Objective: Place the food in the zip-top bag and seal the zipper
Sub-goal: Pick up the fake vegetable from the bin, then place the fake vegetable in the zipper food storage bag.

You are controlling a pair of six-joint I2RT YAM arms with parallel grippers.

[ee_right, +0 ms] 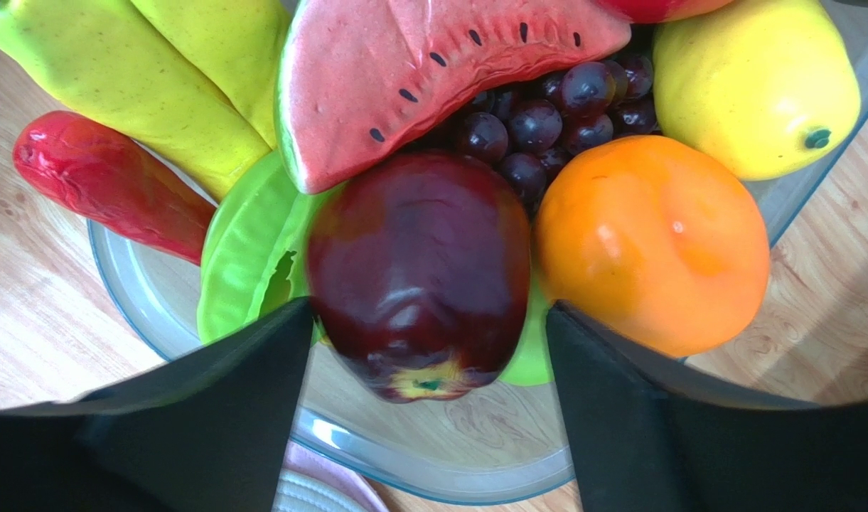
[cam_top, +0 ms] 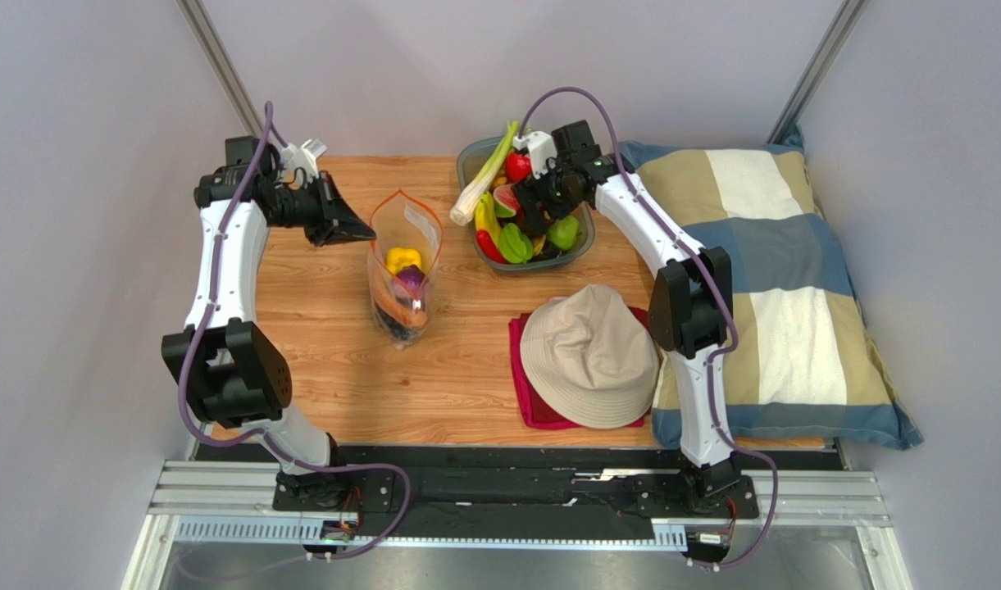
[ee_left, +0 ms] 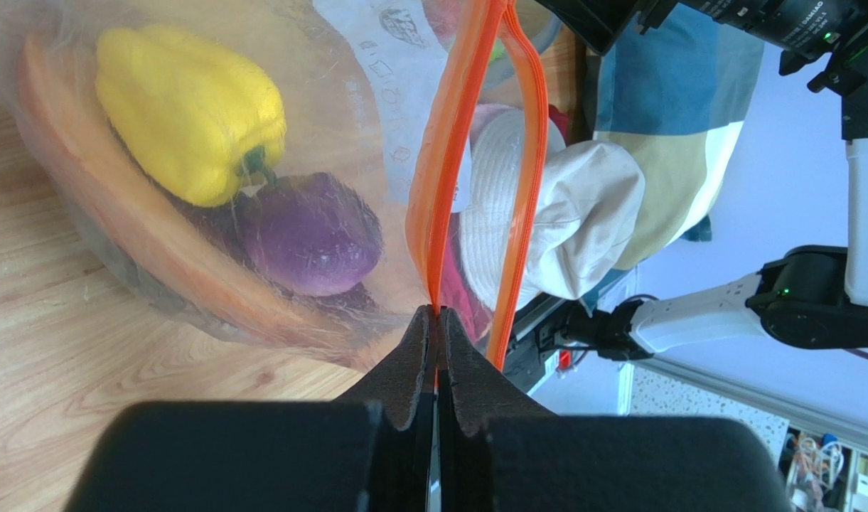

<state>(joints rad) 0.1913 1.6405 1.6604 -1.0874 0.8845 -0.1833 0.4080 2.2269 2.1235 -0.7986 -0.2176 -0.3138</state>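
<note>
The clear zip-top bag [cam_top: 404, 280] stands open on the table, with a yellow pepper [ee_left: 188, 111], a purple onion [ee_left: 311, 235] and a long orange root [ee_left: 139, 229] inside. My left gripper [ee_left: 439, 316] is shut on one side of the orange zipper [ee_left: 451, 149] at the bag's mouth, holding it open. My right gripper [ee_right: 427, 320] is open over the bowl [ee_right: 427, 448], its fingers on either side of a dark red apple [ee_right: 422, 280]. Around the apple lie dark grapes [ee_right: 545, 112], an orange fruit [ee_right: 652, 240], a watermelon slice [ee_right: 427, 75], a lemon [ee_right: 753, 80] and a red chilli [ee_right: 112, 181].
A grey bowl [cam_top: 478, 154] of food stands at the back centre, with a leek [cam_top: 487, 172] sticking out. A beige hat [cam_top: 589, 354] lies on a red cloth [cam_top: 522, 384] at the front right. A checked pillow [cam_top: 776, 283] fills the right side.
</note>
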